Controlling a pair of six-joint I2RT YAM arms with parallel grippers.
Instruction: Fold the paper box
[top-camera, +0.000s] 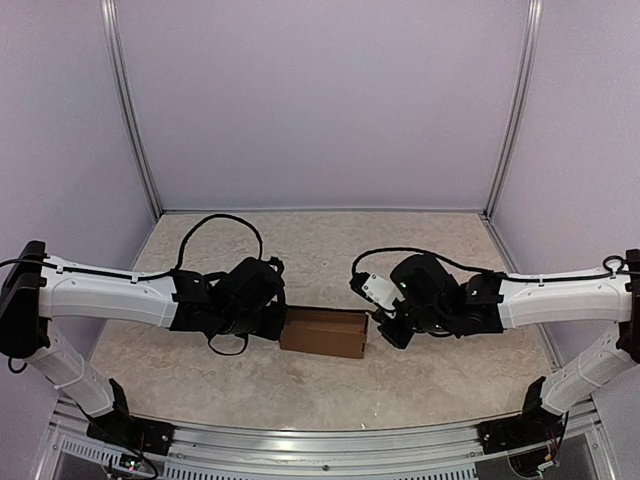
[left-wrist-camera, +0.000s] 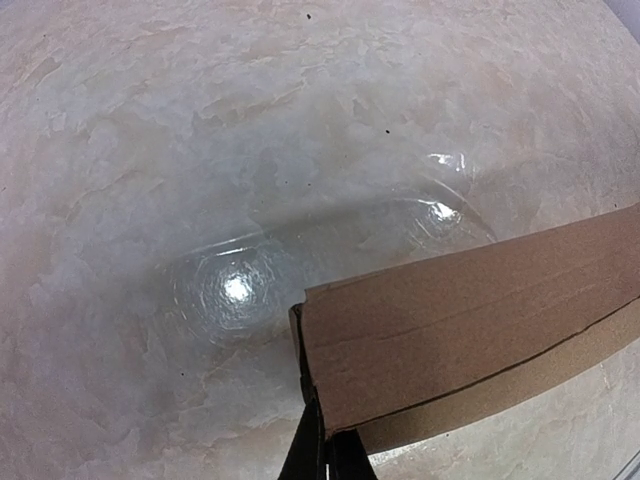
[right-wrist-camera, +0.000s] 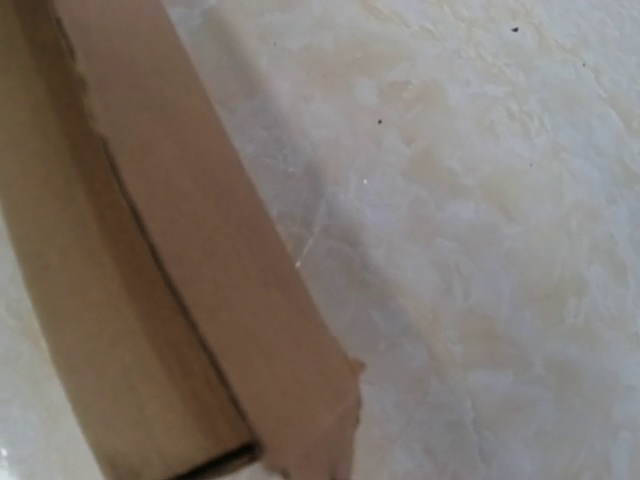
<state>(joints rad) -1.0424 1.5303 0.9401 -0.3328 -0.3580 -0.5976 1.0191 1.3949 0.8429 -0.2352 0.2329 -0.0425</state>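
Left gripper (left-wrist-camera: 322, 445) closed, maybe on paper box (left-wrist-camera: 470, 320) corner (wrist view); right gripper (top-camera: 391, 335) closed

brown paper box (top-camera: 323, 332), on marbled table (top-camera: 330, 250)

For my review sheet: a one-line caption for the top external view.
The left gripper and right gripper, both shut, sit at opposite ends of the brown paper box.

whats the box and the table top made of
Box: plain brown cardboard, matte, unprinted; fold creases and a raw cut edge show. Table: seemingly beige marbled stone or laminate imitating it, glossy; lamp glare reflects off it.
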